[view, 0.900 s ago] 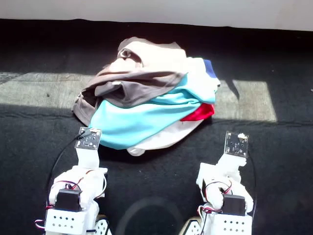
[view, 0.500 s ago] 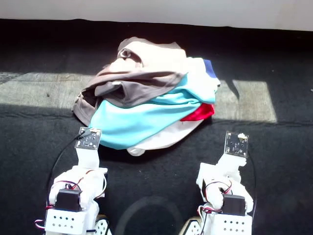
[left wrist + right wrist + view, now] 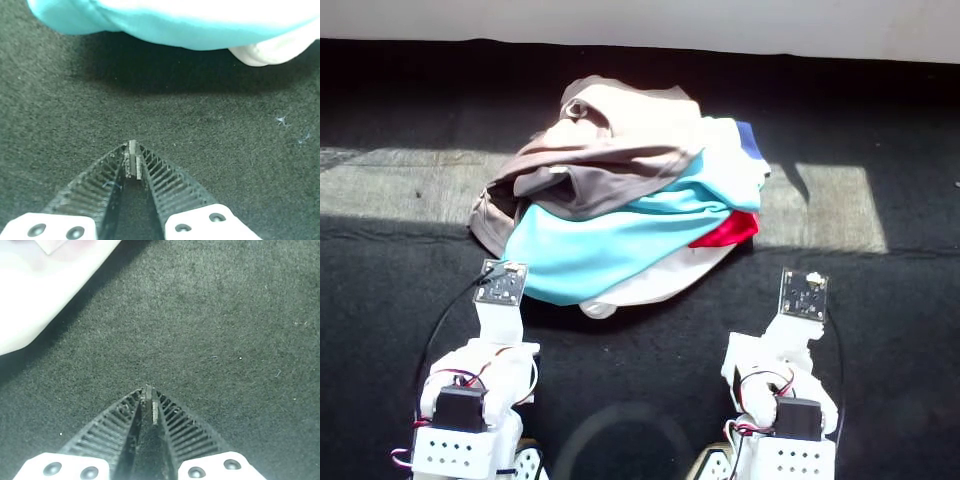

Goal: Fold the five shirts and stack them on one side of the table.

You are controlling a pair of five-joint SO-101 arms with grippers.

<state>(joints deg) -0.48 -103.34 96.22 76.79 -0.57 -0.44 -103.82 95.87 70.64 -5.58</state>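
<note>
the five shirts (image 3: 620,190) lie in one crumpled heap mid-table, just ahead of both arms. the left gripper (image 3: 132,160) and right gripper (image 3: 148,402) are pinched tip to tip, holding nothing, over the bare black table (image 3: 880,330). best start, i judge: spread the jaws, take only the top brown shirt (image 3: 590,175) by an edge — not the layers beneath.

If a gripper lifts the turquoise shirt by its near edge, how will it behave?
Probably floppy: the turquoise shirt lies draped and creased over the white shirt, so it should sag. It will likely drag its neighbours, since the brown shirt rests on it.
</note>
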